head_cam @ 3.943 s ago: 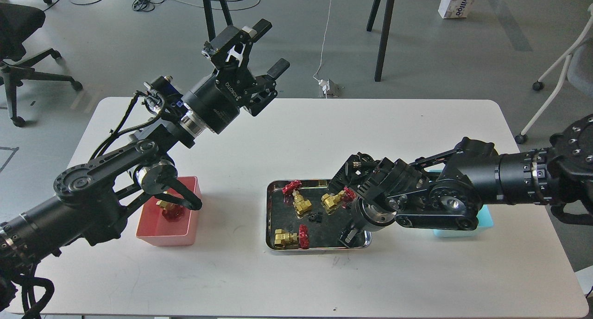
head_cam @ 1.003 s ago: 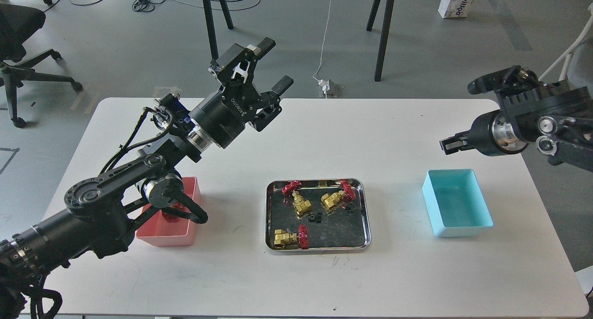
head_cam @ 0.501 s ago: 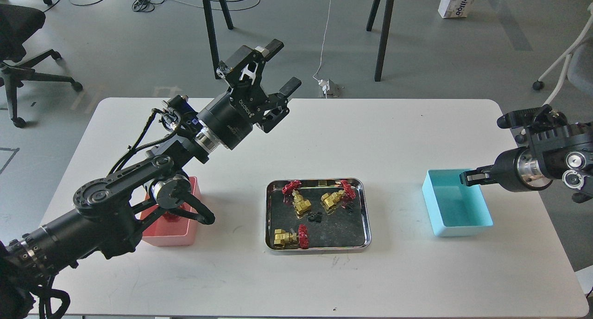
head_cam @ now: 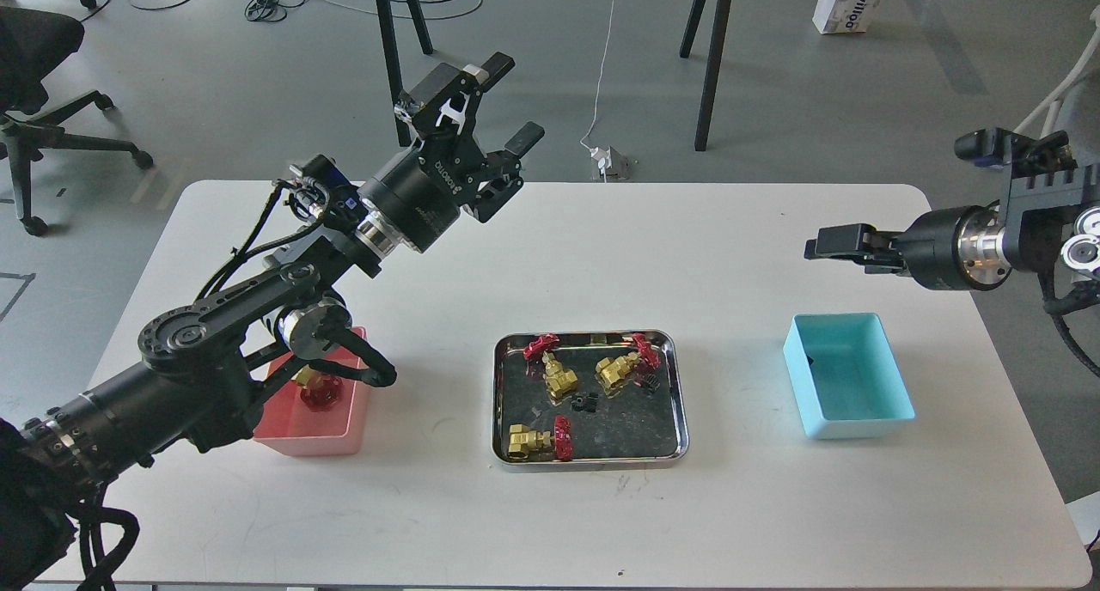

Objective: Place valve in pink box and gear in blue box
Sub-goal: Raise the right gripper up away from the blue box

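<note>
Three brass valves with red handwheels [head_cam: 559, 376] lie in the steel tray [head_cam: 589, 464] at the table's middle, with small black gears [head_cam: 584, 402] among them. A fourth valve [head_cam: 316, 389] lies in the pink box [head_cam: 318, 443] at the left, partly behind my left arm. The blue box [head_cam: 859, 426] stands at the right, with a small dark gear [head_cam: 809, 361] by its left wall. My left gripper [head_cam: 513, 99] is open and empty, raised over the table's far edge. My right gripper [head_cam: 823, 246] is open and empty, above and behind the blue box.
The white table [head_cam: 550, 256] carries only the two boxes and the tray. Behind it on the floor are black stand legs [head_cam: 713, 58], cables and a power adapter [head_cam: 608, 161]. An office chair [head_cam: 34, 76] stands far left.
My right gripper rose from the blue box's far right corner and moved back and left. A small dark gear now lies in the blue box. My left gripper drew back slightly.
</note>
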Robot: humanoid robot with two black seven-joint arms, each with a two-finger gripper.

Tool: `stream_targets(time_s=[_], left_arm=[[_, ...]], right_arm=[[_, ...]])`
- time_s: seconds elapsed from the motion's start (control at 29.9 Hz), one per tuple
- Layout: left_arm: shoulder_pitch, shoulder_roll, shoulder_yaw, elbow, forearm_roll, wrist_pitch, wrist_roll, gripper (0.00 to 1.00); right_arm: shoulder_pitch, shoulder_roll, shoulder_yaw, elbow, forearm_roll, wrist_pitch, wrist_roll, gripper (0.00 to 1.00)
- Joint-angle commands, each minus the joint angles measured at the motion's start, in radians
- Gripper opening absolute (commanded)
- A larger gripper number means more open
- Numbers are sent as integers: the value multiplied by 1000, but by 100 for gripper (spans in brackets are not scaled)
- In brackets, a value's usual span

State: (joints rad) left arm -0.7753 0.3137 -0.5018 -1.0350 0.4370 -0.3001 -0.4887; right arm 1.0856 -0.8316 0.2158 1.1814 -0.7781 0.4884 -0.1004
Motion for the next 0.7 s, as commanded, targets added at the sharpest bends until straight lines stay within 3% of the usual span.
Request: stream_targets(time_s=[0.0, 0.07, 0.1, 0.13, 0.2, 0.3, 0.43, 0.67], left_arm=[[-58, -50, -3, 182, -39, -91, 0, 89], [-67, -90, -9, 287, -117, -189, 0, 92], [-71, -91, -20, 330, -163, -189, 0, 92], [-79, -96, -35, 378, -217, -189, 0, 93], [-82, -99, -70, 452, -309, -189, 0, 94], [-81, -111, -115, 490, -391, -189, 0, 96], [-71, -127, -127, 490, -392, -189, 0, 97], [-85, -150, -112, 480, -388, -189, 0, 98]], right_arm=[[-45, 69, 124, -98, 372, 0, 115, 100], [-97, 120, 178, -187, 540, 0, 302, 100], [-113, 143, 197, -224, 595, 0, 370, 100], [-127, 167, 218, -262, 665, 0, 430, 100], [-157, 213, 259, -340, 840, 0, 488, 100], [-214, 296, 301, -459, 1060, 0, 489, 100], [-233, 356, 332, -522, 1074, 0, 489, 100], [-237, 356, 341, -523, 1074, 0, 495, 100]])
